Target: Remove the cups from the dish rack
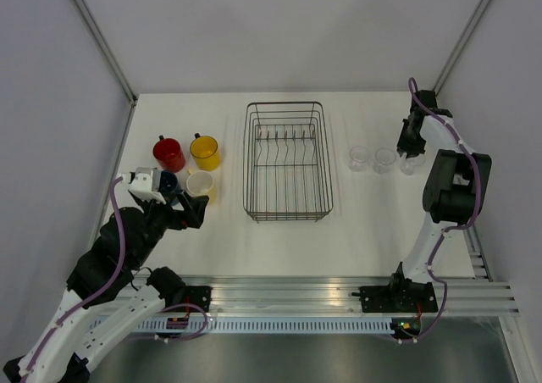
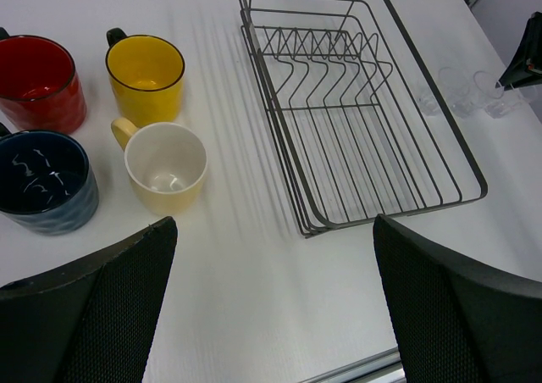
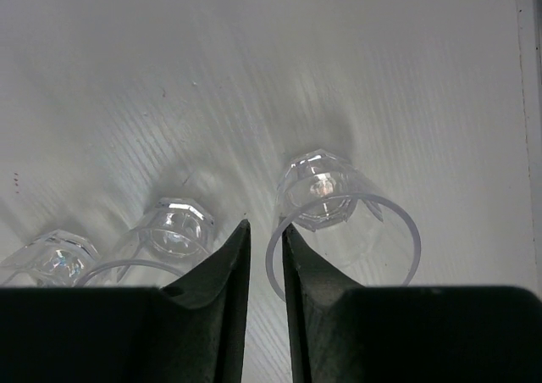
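R claw (image 3: 266, 232) barely parted astride the tumbler (image 3: 323, 190) rim, looks loose; glass sits right-of-centre in frame, I'd back straight off. L claw (image 2: 273, 226) wide open.

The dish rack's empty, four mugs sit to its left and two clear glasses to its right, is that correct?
No: three clear glasses stand right of the dish rack, not two, as the top external view shows. The rest holds.
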`<state>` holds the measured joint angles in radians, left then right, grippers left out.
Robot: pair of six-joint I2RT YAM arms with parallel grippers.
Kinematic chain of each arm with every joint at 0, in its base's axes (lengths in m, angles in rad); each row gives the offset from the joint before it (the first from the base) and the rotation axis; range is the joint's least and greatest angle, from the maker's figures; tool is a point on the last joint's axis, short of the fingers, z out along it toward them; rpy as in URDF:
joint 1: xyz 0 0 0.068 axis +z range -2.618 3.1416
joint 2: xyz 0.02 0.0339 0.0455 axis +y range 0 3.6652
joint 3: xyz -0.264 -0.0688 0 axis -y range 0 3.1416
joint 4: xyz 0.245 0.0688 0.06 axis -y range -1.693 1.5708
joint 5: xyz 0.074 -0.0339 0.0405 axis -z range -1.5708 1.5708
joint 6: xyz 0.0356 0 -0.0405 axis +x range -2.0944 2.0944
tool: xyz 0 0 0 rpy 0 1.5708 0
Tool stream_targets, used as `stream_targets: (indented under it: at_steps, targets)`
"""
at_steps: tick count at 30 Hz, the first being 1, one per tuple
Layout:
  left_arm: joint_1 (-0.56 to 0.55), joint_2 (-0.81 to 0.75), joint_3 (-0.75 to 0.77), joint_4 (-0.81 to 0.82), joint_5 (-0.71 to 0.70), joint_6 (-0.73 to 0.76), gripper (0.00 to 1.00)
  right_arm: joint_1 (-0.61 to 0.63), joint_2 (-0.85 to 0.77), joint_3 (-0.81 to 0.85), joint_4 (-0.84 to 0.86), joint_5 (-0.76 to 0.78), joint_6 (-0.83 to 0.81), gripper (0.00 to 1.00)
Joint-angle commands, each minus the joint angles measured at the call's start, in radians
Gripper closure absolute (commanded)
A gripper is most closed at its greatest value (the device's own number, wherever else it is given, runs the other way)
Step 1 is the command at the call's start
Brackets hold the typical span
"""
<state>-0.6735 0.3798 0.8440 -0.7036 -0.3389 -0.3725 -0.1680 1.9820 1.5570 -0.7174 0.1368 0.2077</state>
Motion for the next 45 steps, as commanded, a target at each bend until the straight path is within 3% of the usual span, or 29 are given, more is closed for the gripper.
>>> stream_targets:
  at_steps: [1, 10, 11, 14, 15, 18, 22, 24, 25, 29, 36, 45]
  targets:
    - [0.002, 0.001, -0.005, 0.036, 0.0, 0.03, 0.0, -0.007, -0.02, 0.043, -0.001, -0.003, -0.008, 0.73]
    - [0.012, 0.021, 0.001, 0.056, -0.035, 0.055, 0.0, -0.005, -0.23, 0.011, -0.011, -0.003, 0.001, 0.7]
    - [0.024, 0.025, 0.004, 0.061, -0.032, 0.063, 0.0, 0.004, -0.262, -0.004, 0.001, -0.003, 0.004, 0.67]
    - [0.145, 0.041, 0.004, 0.079, 0.056, 0.075, 0.0, 0.034, -0.392, -0.075, 0.039, -0.003, 0.007, 0.43]
    - [0.245, 0.041, 0.0, 0.088, 0.095, 0.076, 0.0, 0.045, -0.426, -0.087, 0.05, -0.008, 0.007, 0.41]
    - [0.409, 0.03, -0.017, 0.131, 0.213, 0.093, 0.0, 0.085, -0.549, -0.141, 0.084, -0.049, 0.004, 0.37]
    - [0.465, 0.05, -0.017, 0.148, 0.181, 0.109, 0.0, 0.175, -0.727, -0.193, 0.095, -0.065, -0.005, 0.26]
    - [0.465, 0.07, -0.002, 0.142, 0.159, 0.139, 0.0, 0.226, -0.785, -0.215, 0.076, -0.084, -0.016, 0.05]
    - [0.465, 0.073, 0.004, 0.138, 0.155, 0.145, 0.0, 0.267, -0.84, -0.216, 0.064, -0.077, -0.016, 0.02]
    - [0.465, 0.071, 0.073, 0.057, 0.138, 0.181, 0.0, 0.338, -0.994, -0.241, 0.012, -0.054, -0.016, 0.02]
    - [0.465, 0.059, 0.332, -0.181, 0.147, 0.233, 0.0, 0.343, -1.206, -0.245, -0.128, -0.134, -0.053, 0.02]
    - [0.457, -0.077, 0.457, -0.381, 0.141, 0.244, 0.0, 0.355, -1.41, -0.27, -0.258, -0.014, -0.06, 0.02]
